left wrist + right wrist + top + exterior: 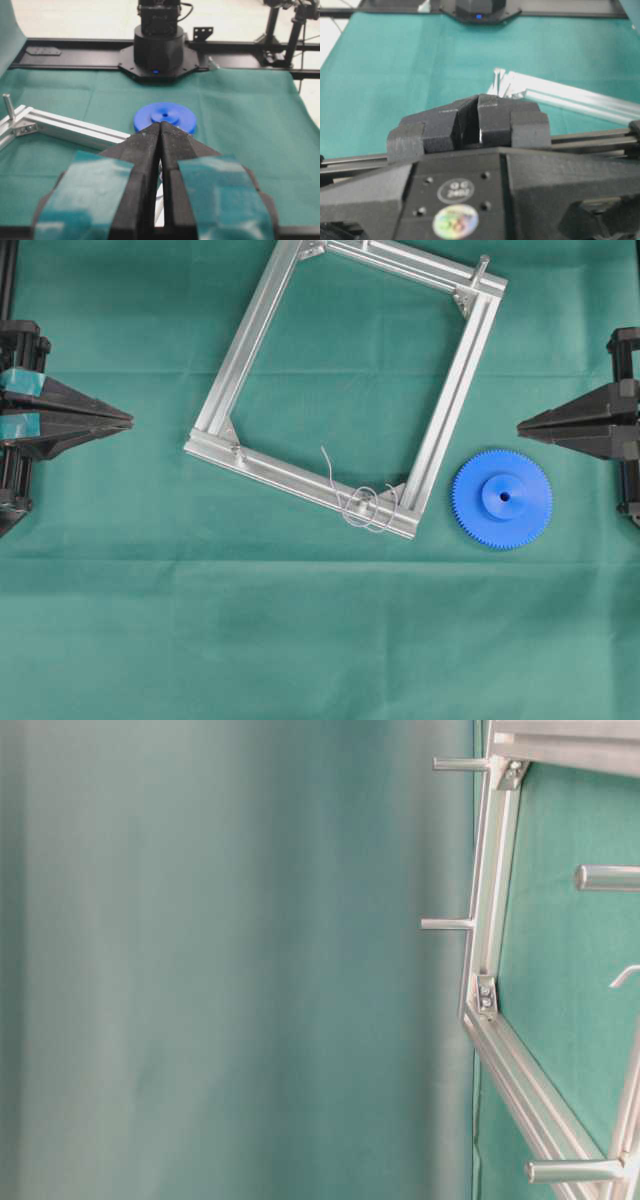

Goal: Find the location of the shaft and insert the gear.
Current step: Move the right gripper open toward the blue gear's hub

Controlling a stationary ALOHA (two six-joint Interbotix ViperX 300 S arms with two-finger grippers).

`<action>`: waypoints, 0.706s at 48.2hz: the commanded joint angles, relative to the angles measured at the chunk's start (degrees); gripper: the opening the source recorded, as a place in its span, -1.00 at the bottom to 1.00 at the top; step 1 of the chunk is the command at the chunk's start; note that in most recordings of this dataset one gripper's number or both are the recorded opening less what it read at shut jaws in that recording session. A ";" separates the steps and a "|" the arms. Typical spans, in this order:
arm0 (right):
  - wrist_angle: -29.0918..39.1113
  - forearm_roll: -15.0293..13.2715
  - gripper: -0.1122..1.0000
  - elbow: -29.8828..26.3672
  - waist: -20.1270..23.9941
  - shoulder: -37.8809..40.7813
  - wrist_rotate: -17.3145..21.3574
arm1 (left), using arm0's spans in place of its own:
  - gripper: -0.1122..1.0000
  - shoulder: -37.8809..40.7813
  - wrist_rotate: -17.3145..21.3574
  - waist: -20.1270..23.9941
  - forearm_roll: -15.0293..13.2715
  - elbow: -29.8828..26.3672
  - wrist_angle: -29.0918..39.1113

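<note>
The blue gear (502,498) lies flat on the green cloth, just right of the aluminium frame's (250,335) lower right corner. The shaft (371,503) is a small grey dot on the frame's lower bar, inside a loop of thin pale wire (350,510). My left gripper (128,421) is shut and empty at the left edge, far from the frame. My right gripper (521,427) is shut and empty, above and right of the gear. In the left wrist view the shut gripper (160,125) points at the gear (167,115). The right wrist view shows the gripper (470,107) and the frame (570,95).
A longer silvery peg (481,267) juts from the frame's top right corner bracket; it also shows in the left wrist view (8,106). The table-level view shows the frame (490,920) with several pegs sticking out. The arm bases stand at the table ends (159,50).
</note>
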 commanded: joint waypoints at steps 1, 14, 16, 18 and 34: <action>0.09 0.09 -0.70 -1.49 -0.09 0.26 0.09 | -0.79 0.53 0.09 0.09 -0.09 -1.49 -0.35; 0.00 0.09 0.59 -1.58 -0.09 0.53 0.09 | -0.79 0.53 0.09 0.09 -0.09 -1.49 -0.26; 0.00 0.09 0.74 -1.58 -0.18 0.44 0.09 | -0.79 0.53 0.09 0.09 -0.09 -1.49 -0.26; 0.09 0.09 0.84 -1.67 -0.18 0.44 0.09 | -0.79 0.62 0.09 0.09 -0.09 -1.49 -0.26; 1.76 0.09 0.85 -2.02 -0.09 0.53 0.09 | -0.79 0.70 0.09 0.09 -0.09 -1.49 0.09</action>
